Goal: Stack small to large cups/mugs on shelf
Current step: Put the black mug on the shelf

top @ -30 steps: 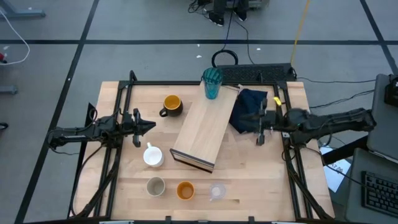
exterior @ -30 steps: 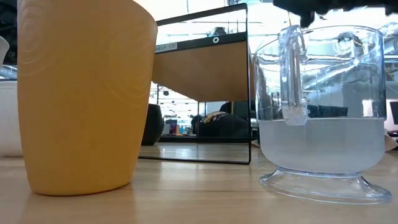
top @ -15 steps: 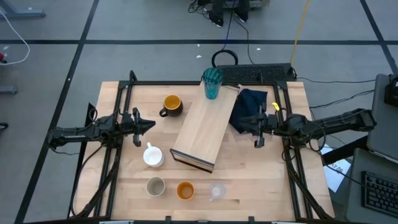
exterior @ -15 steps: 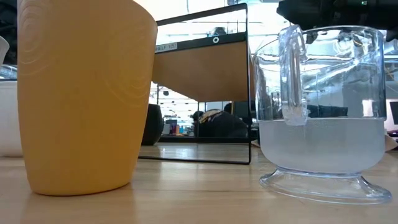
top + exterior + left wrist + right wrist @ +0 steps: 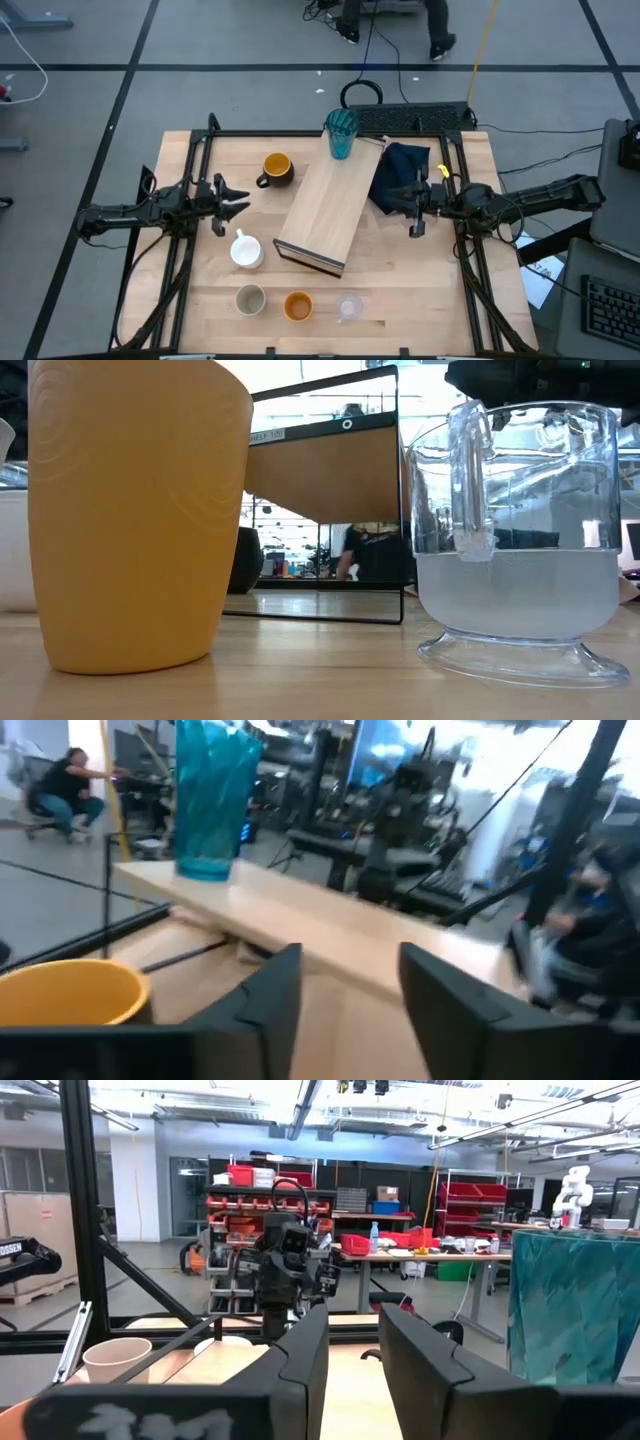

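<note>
The light-wood shelf [image 5: 328, 212] lies slantwise mid-table, and in the low view [image 5: 330, 470] it shows raised above the table top. The teal ribbed tumbler [image 5: 341, 133] stands upright on its far end. On the table are the dark mug with yellow inside [image 5: 275, 168], the white mug [image 5: 246, 250], the beige cup [image 5: 250, 298], the orange cup [image 5: 297, 305] and the clear glass [image 5: 350, 307]. My left gripper [image 5: 238, 201] is open and empty left of the shelf. My right gripper [image 5: 413, 207] is open and empty right of it.
A navy cloth [image 5: 400, 175] lies beside the shelf's far right side, under my right gripper. A black frame [image 5: 300, 133] rims the table. The orange cup [image 5: 130, 510] and the clear glass [image 5: 520, 540] stand close to the near edge. A person walks on the floor beyond the table.
My right gripper has come down a little beside the shelf and then kept still. The cups and the shelf have stayed in place.
</note>
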